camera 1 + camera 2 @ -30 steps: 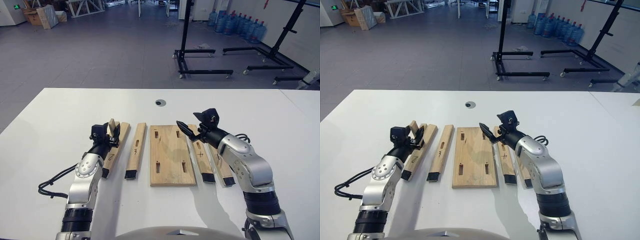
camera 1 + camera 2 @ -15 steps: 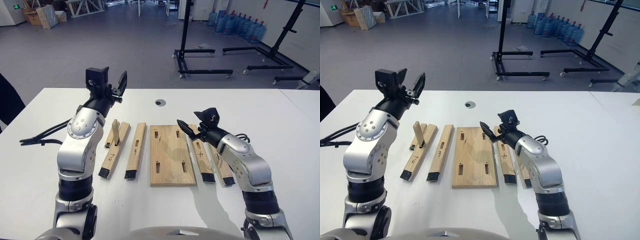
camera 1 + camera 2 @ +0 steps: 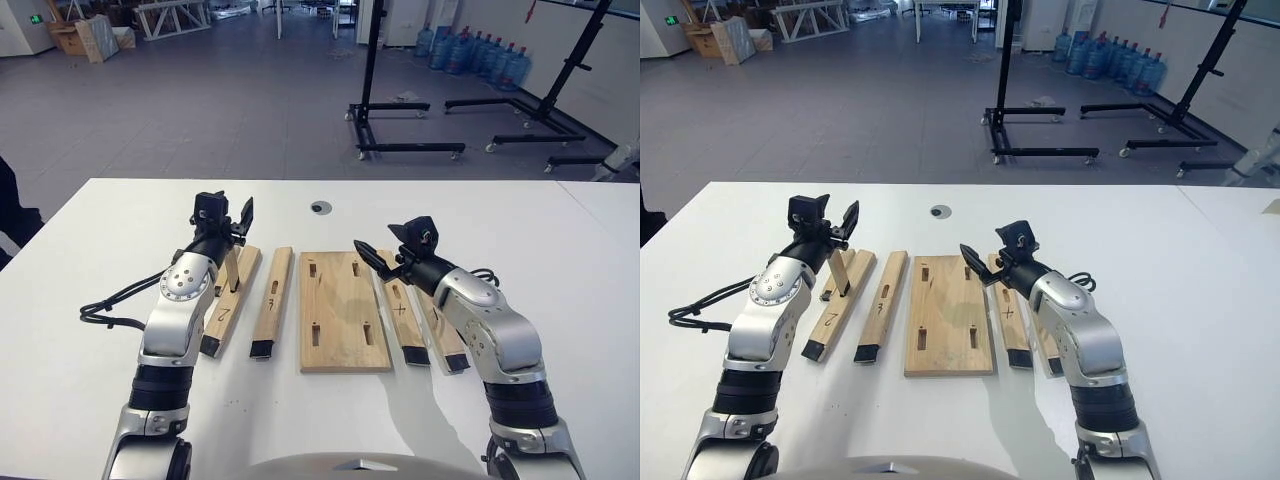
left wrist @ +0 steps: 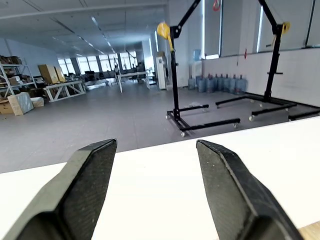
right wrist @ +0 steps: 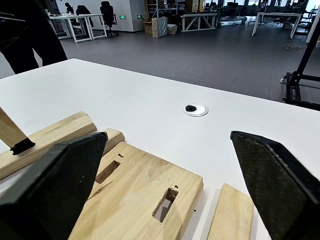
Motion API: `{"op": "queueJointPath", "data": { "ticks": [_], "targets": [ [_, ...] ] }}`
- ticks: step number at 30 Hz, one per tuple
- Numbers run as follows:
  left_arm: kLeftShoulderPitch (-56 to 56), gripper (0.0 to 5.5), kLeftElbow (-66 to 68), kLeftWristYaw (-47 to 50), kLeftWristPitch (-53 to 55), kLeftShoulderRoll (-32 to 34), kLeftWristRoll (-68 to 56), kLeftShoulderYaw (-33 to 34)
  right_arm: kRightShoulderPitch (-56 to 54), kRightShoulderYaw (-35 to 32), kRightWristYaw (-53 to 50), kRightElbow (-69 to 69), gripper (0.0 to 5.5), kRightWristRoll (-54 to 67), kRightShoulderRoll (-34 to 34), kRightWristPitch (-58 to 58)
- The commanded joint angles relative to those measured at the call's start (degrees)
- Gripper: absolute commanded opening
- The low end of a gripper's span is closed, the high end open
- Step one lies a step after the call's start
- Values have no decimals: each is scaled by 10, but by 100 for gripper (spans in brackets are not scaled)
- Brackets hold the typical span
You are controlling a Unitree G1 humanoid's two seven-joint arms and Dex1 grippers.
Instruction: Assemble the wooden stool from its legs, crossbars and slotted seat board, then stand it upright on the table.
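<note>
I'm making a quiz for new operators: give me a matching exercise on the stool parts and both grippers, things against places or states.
1 seat board
2 left gripper
3 right gripper
4 crossbar

A open, over the seat board's far right corner
B tilted up on the leftmost leg
C lying flat, slots up
D open, raised by the leftmost leg's far end

Pairs: 1-C, 2-D, 3-A, 4-B

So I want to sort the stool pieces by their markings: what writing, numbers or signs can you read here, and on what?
"2": handwritten on the leftmost leg.
"+", or perhaps a "4": handwritten on the third leg, just right of the seat board; not clear which.
Mark on the second leg: too small to read.
Green sign in the room behind: too small to read.
</note>
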Motion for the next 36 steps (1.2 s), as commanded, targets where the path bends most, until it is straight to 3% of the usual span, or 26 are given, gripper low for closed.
{"op": "queueJointPath", "data": {
  "ticks": [1,6,9,11,14,17,20,23,27,29,33,36],
  "targets": [
    [-59,289,-34,12,59,2,-25,37,-15,-8,-1,-8,456,8,1,6],
    [-201,289,-175,47,227,39,-134,156,-2,-17,-10,-28,456,10,-3,8],
    [-298,289,-132,55,348,72,-260,272,17,-30,-19,-45,456,10,-5,7],
    [-325,289,-77,-24,413,147,-350,327,32,-45,-24,-58,456,9,-11,5],
    [-213,289,-3,-262,445,293,-422,350,60,-82,-26,-77,456,8,-31,3],
    [-57,289,58,-430,441,355,-428,332,81,-111,-27,-87,456,11,-45,2],
    [48,289,86,-490,440,373,-405,277,101,-130,-29,-96,456,13,-48,0],
    [86,289,52,-447,443,346,-381,234,118,-134,-36,-105,456,14,-41,-1],
    [53,289,-61,-282,516,282,-358,179,125,-119,-49,-114,456,11,-23,-1],
    [33,289,-90,-187,606,259,-327,172,136,-115,-57,-122,456,10,-12,-2],
    [38,289,-200,-116,724,282,-302,129,164,-110,-78,-134,456,4,12,-15],
    [30,289,-251,-103,751,277,-310,109,158,-97,-90,-128,456,-2,24,-22]
  ]
}}
